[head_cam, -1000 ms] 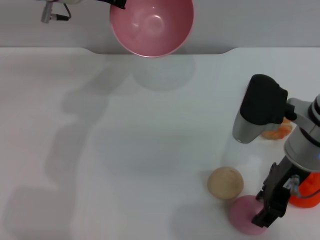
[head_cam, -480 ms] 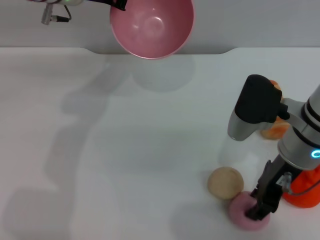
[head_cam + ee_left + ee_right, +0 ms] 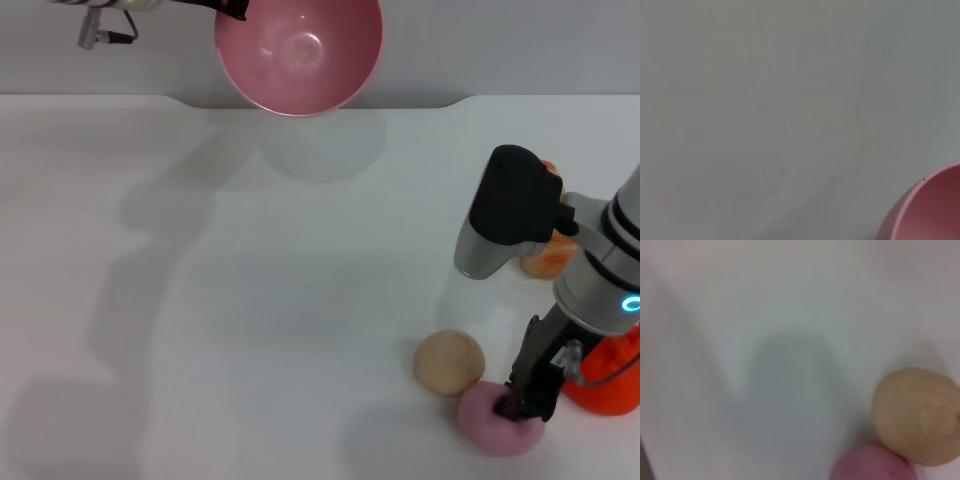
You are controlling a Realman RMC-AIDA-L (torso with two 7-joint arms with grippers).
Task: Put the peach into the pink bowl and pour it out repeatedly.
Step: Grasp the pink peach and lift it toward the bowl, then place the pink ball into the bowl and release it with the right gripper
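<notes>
The pink bowl (image 3: 299, 50) hangs in the air above the table's far edge, tilted so its inside faces me, with nothing in it. My left gripper (image 3: 236, 8) is shut on its rim at the upper left. A piece of the bowl (image 3: 935, 210) shows in the left wrist view. The peach (image 3: 495, 422) lies on the table at the near right. My right gripper (image 3: 525, 400) is down on the peach's right side. In the right wrist view the peach (image 3: 872, 466) sits at the picture's edge.
A beige ball (image 3: 450, 362) lies touching the peach on its far-left side, and the ball (image 3: 917, 415) also shows in the right wrist view. An orange striped thing sits behind the right arm. An orange-red object (image 3: 612, 382) stands at the right edge.
My right gripper has slid left and come down onto the peach. The bowl has drifted very slightly left.
</notes>
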